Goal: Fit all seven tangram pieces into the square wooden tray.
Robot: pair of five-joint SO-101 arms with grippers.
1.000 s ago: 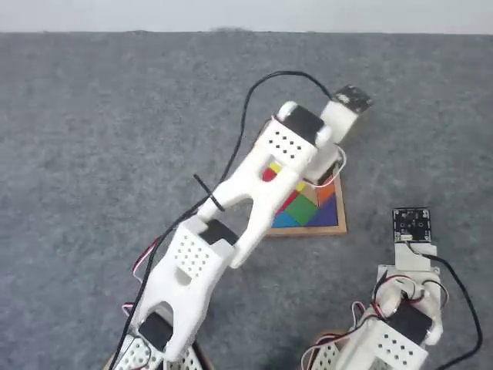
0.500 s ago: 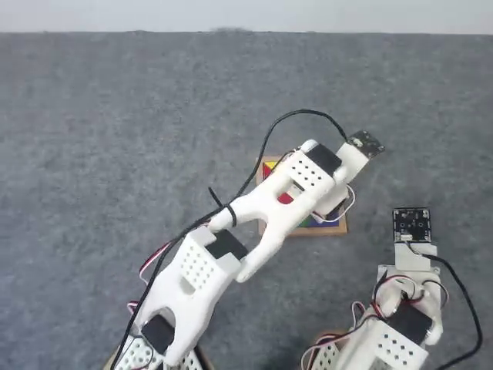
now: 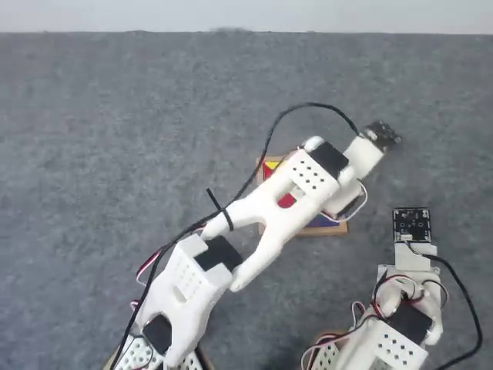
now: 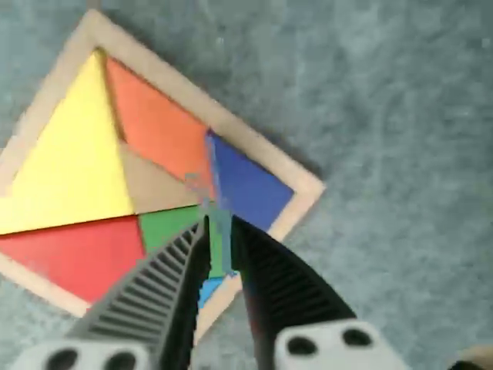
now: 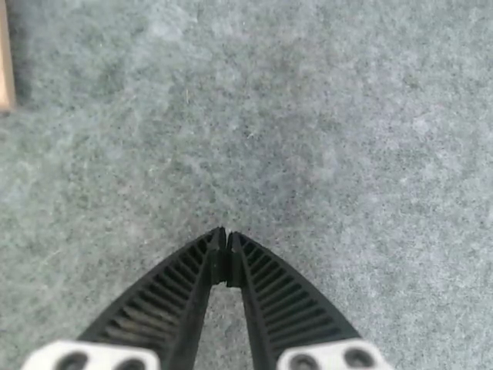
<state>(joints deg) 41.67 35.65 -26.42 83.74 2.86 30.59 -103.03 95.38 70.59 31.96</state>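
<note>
The square wooden tray [image 4: 309,186] holds the tangram pieces lying flat: yellow [image 4: 69,162], orange [image 4: 158,127], blue [image 4: 246,181], tan [image 4: 154,189], green [image 4: 166,227], red [image 4: 77,254] and a light blue one [image 4: 209,291] partly behind my fingers. My left gripper [image 4: 219,227] hovers over the green and blue pieces, open by a narrow gap, holding nothing. In the high view the left arm [image 3: 293,189] covers most of the tray [image 3: 327,227]. My right gripper [image 5: 225,250] is shut and empty above bare carpet.
Grey carpet [image 3: 115,116] covers the whole table. The right arm [image 3: 408,308] sits folded at the near right, a little short of the tray. A strip of the tray's wooden edge [image 5: 4,62] shows in the right wrist view.
The left arm has swung right and nearer across the tray, its wrist now past the tray's right side, hiding more of the pieces. The right arm has kept still.
</note>
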